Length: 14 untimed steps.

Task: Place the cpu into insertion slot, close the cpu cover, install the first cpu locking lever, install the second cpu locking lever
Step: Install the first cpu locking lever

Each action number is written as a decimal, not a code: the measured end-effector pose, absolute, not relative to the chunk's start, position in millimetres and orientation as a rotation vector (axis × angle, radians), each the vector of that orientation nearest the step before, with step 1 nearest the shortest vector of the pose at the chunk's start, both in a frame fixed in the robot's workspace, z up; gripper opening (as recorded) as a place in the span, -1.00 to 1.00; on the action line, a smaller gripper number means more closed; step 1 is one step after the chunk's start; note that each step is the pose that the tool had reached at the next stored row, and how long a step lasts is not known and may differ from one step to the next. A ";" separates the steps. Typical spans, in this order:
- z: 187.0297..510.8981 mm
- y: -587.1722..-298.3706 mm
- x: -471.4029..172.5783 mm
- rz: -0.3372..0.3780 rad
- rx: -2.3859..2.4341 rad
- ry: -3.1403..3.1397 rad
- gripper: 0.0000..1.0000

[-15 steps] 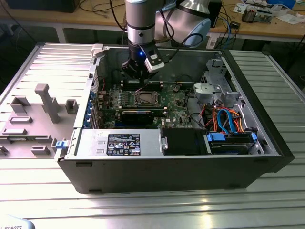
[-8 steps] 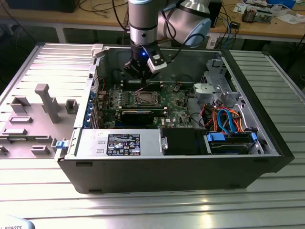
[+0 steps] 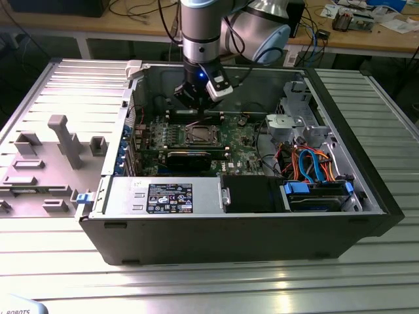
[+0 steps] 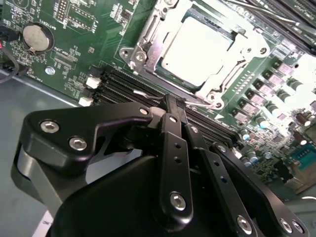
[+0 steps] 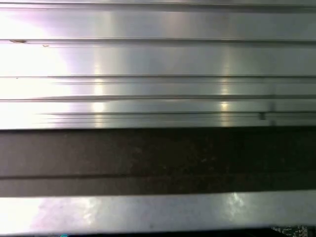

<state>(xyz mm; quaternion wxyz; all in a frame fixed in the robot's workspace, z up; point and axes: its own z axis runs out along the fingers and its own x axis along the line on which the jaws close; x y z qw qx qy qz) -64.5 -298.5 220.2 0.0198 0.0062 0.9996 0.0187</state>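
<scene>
One gripper (image 4: pixel 176 104) is seen in the second wrist view with its fingers (image 4: pixel 174 148) pressed together, close to a thin wire lever (image 4: pixel 144 93) at the near edge of the insertion slot (image 4: pixel 148 34). Further right, the cpu (image 4: pixel 197 47) is seated in that slot, framed by the cpu cover (image 4: pixel 245 47), on the motherboard (image 3: pixel 242 145).
</scene>
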 end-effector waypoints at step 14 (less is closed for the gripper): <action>210.0 -297.0 -49.8 0.051 0.019 3.102 -0.79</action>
